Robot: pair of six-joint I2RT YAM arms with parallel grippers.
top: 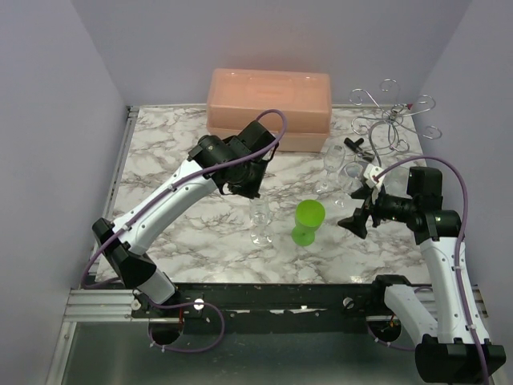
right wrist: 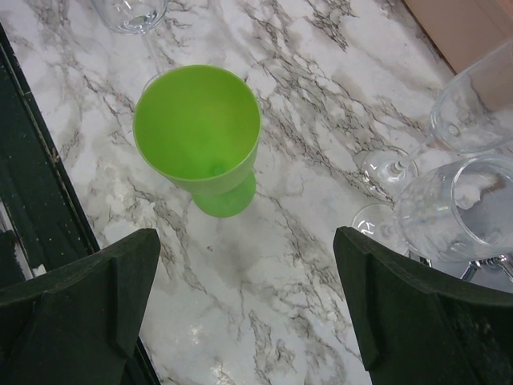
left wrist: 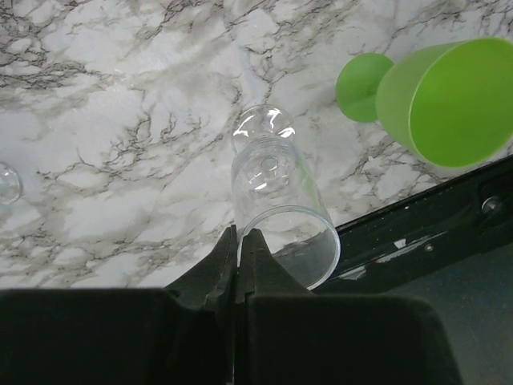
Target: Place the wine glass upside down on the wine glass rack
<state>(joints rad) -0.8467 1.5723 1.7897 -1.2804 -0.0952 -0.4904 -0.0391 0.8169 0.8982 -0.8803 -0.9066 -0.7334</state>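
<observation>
Closest to the lens, the left tool (left wrist: 238, 241) is pinching its fingers together on the rim of a clear wine glass (left wrist: 276, 200), which is standing on its foot on the marble worktop (left wrist: 96, 120) near a green goblet (left wrist: 449, 104). The right tool (right wrist: 246, 241) is hovering with fingers wide apart, gripping nothing, between the goblet and two more clear glasses (right wrist: 473, 104). The wine glass rack (top: 390, 120) is standing at the worktop's far right corner, well apart from the pinched glass.

Box (top: 269, 108) at back centre of table (top: 184, 152); wine glass rack (top: 390, 120) at back right. Wine glass (top: 260, 220) stands front centre, cup (top: 308, 222) just right of it, 2 more glasses (top: 333, 164) btw. cup and rack.
</observation>
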